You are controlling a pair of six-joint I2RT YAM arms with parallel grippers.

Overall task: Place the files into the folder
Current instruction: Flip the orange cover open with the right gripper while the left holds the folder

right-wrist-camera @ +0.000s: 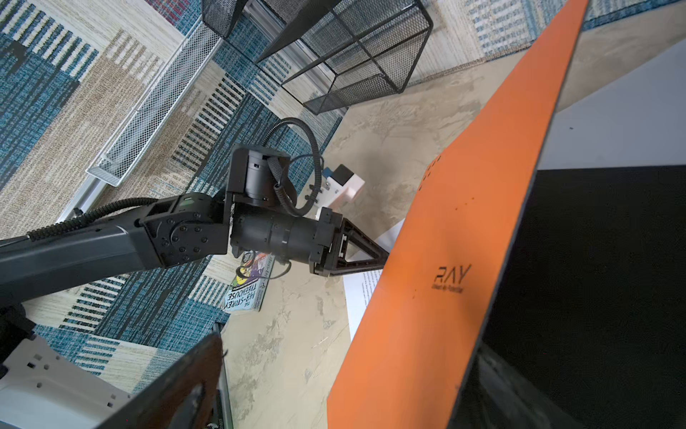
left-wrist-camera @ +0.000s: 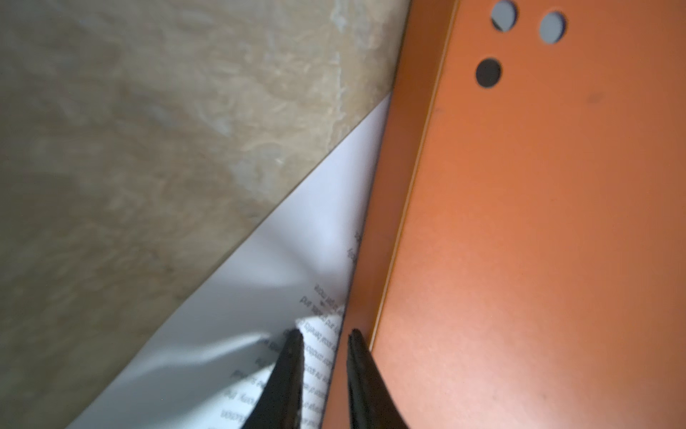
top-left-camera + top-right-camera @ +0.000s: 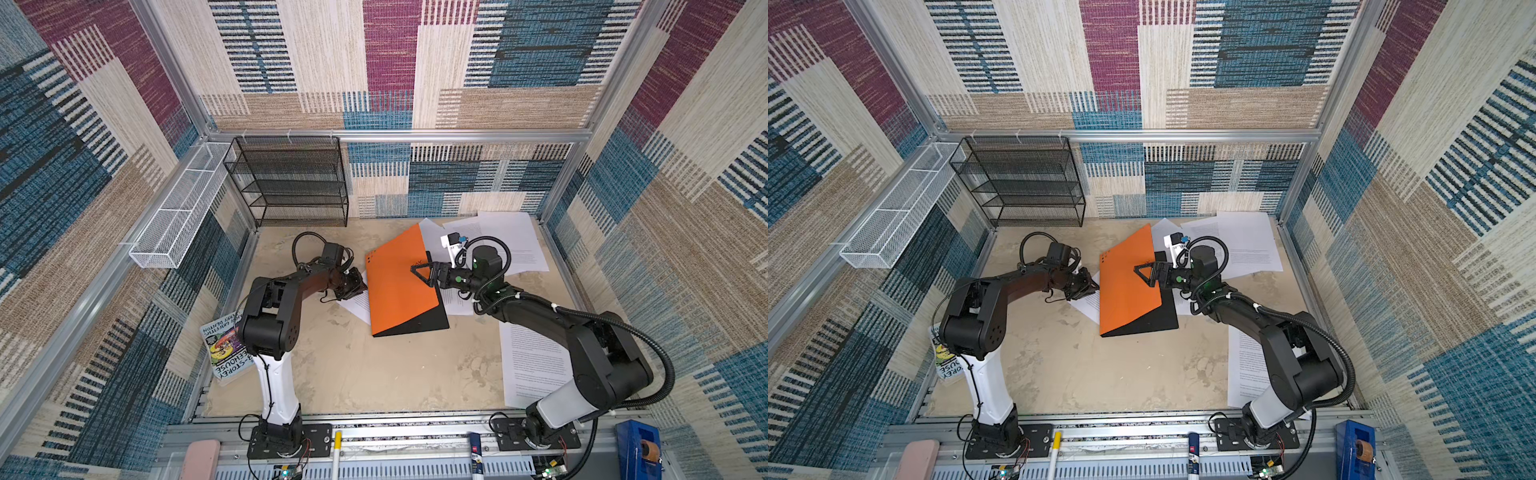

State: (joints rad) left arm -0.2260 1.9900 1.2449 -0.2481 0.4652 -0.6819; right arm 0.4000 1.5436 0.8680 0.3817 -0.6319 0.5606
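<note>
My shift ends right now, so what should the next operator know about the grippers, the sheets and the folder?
Grippers: the left gripper is nearly shut, holding nothing, its tips by the printed sheet that pokes out at the spine side of the folder. The right gripper is open, straddling the free edge of the raised orange cover.
Things: the folder is mid-table, half open. The rear sheets lie at the back right and the near sheet lies beside the right arm.
Done: cover lifted.
Left: no sheet shows inside the folder; all must go in.
</note>
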